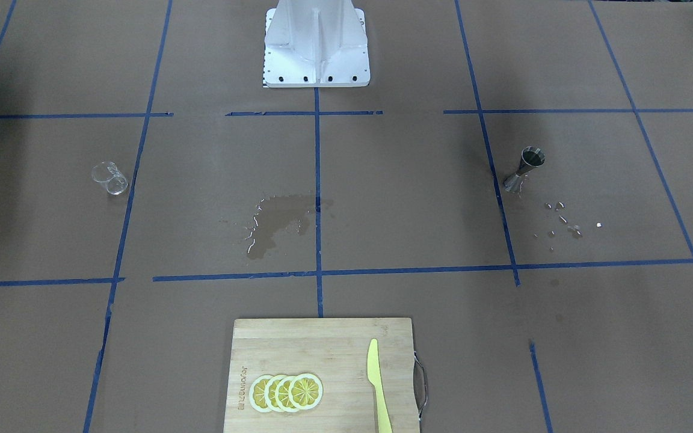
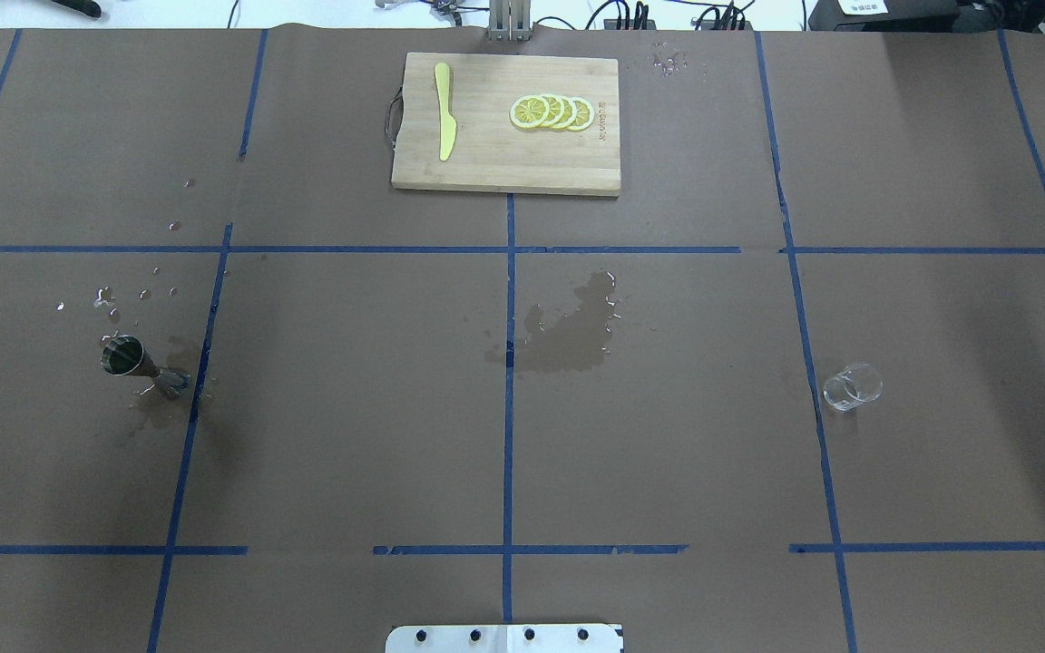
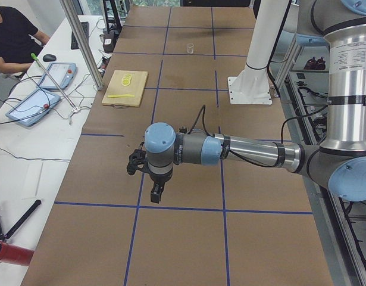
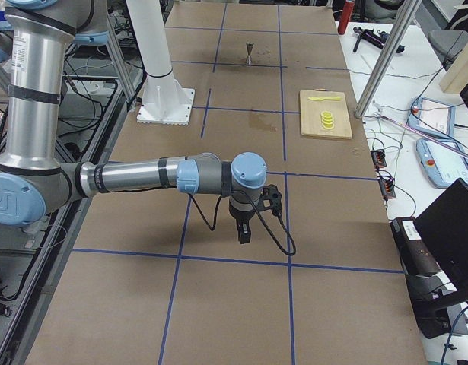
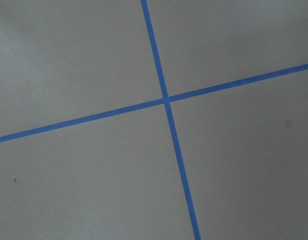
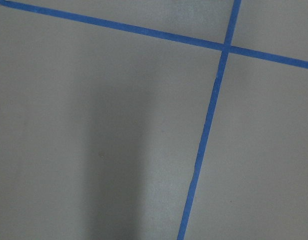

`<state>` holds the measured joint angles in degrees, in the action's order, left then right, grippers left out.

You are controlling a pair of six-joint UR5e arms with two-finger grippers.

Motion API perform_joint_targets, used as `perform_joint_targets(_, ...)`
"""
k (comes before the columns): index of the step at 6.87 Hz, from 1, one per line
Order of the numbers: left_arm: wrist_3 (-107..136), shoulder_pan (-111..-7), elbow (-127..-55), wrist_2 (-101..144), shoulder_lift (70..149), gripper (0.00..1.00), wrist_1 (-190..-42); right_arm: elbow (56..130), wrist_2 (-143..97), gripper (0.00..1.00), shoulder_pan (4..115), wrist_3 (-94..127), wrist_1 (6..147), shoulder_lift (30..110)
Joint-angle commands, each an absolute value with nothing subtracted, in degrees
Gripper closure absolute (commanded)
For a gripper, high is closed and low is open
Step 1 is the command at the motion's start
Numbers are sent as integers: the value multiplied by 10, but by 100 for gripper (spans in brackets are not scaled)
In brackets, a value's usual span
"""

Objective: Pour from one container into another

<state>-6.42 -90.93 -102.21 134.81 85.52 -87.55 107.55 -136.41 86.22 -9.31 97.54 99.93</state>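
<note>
Clear glass tumbler stands right of centre in the overhead frame, steel jigger far left, a wet patch between them.
Both arms stretch level above the brown desk, well apart from either; left tool and right tool point down, spread impossible to tell.

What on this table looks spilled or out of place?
A wet puddle darkens the brown paper midway between the steel jigger and the glass tumbler. Droplets and a damp patch lie by the jigger. Both vessels stand upright.
</note>
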Motion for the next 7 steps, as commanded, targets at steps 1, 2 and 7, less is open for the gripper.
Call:
perform_joint_targets(1, -27, -885, -1018, 1353, 854, 0, -878, 1074, -1365, 0, 862, -93, 976, 999)
perform_joint_targets(2, -28, -882, -1019, 1349, 853, 0, -876, 1069, -1365, 0, 862, -93, 975, 998)
perform_joint_targets(7, -30, -882, -1020, 1346, 853, 0, -875, 1066, -1364, 0, 862, -94, 975, 997)
